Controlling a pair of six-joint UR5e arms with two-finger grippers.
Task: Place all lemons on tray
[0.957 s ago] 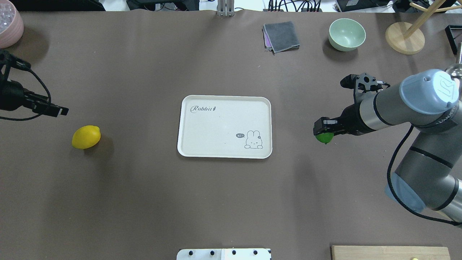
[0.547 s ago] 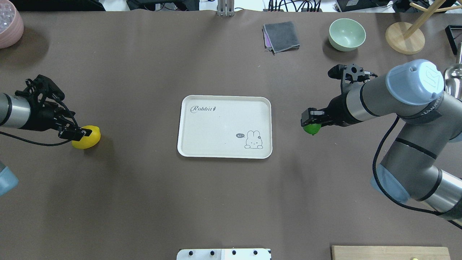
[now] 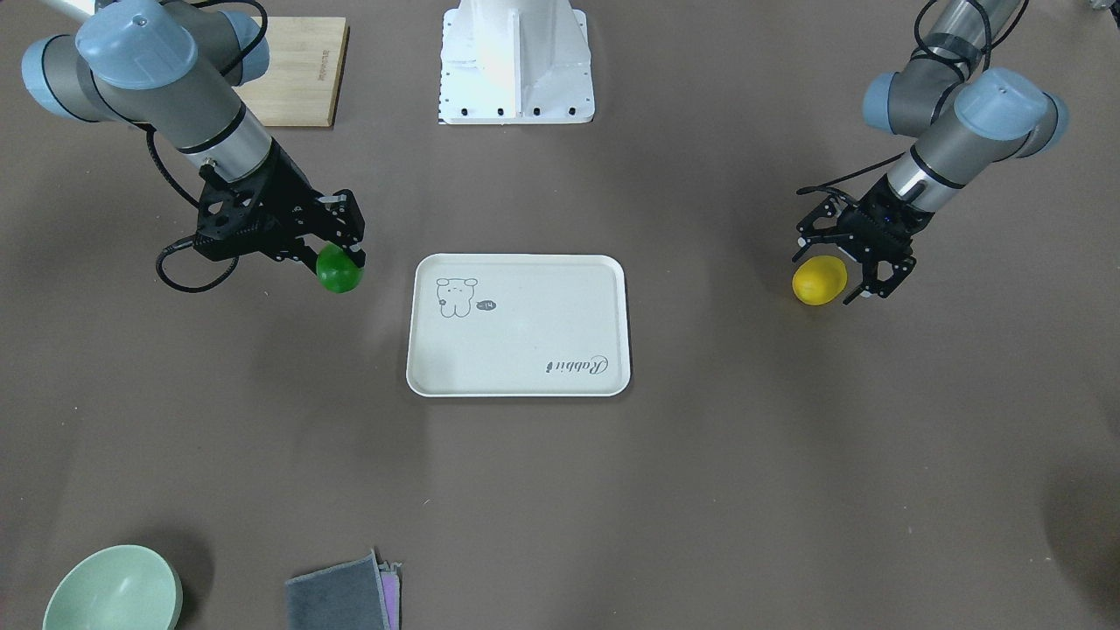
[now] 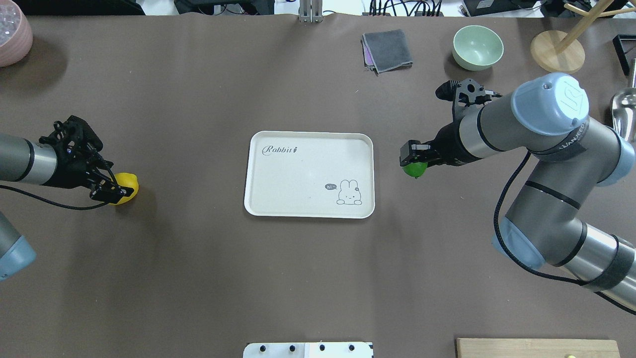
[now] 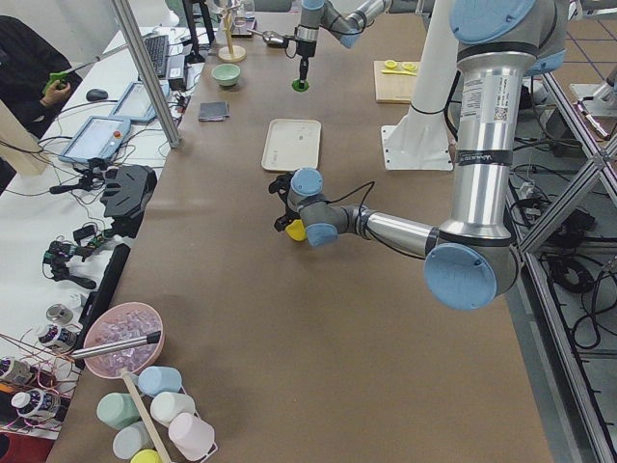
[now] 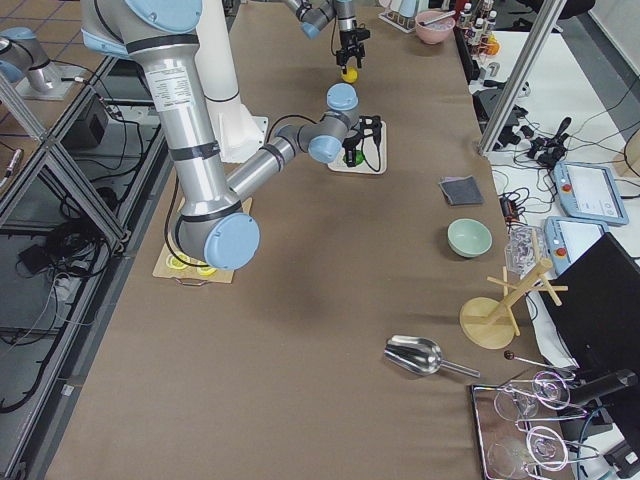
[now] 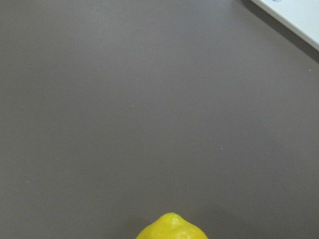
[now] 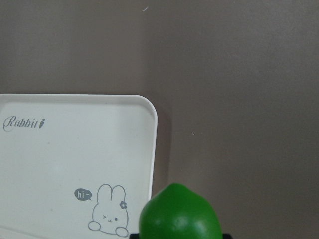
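Base plate point(image 4: 308, 350): white, at the table's near edge, centre.
Cutting board point(image 4: 536, 347): wooden, at the near edge on the robot's right.
Tray point(image 4: 298, 179): cream-white, mid-table, flat. Nothing rests on it. "Rabbit" script and rabbit drawing are legible.
Yellow lemon point(image 3: 820, 280): on the table, well to the left of the tray.
Left gripper point(image 3: 832, 276): lowered over the yellow lemon, jaws spread, one finger on each side of it. Contact cannot be confirmed.
Green lemon point(image 4: 414, 170): near the tray's right short edge, outside the rim. It is clear of the table.
Right gripper point(image 4: 414, 161): fingers pinched on the green lemon from above.
Grey cloth point(image 4: 387, 49): folded, at the far side, beyond the tray.
Green bowl point(image 4: 478, 47): pale, upright, just right of the cloth.
Wooden stand point(image 4: 556, 52): round base, far right corner.
Pink bowl point(image 4: 12, 37): far left corner, partly out of frame.
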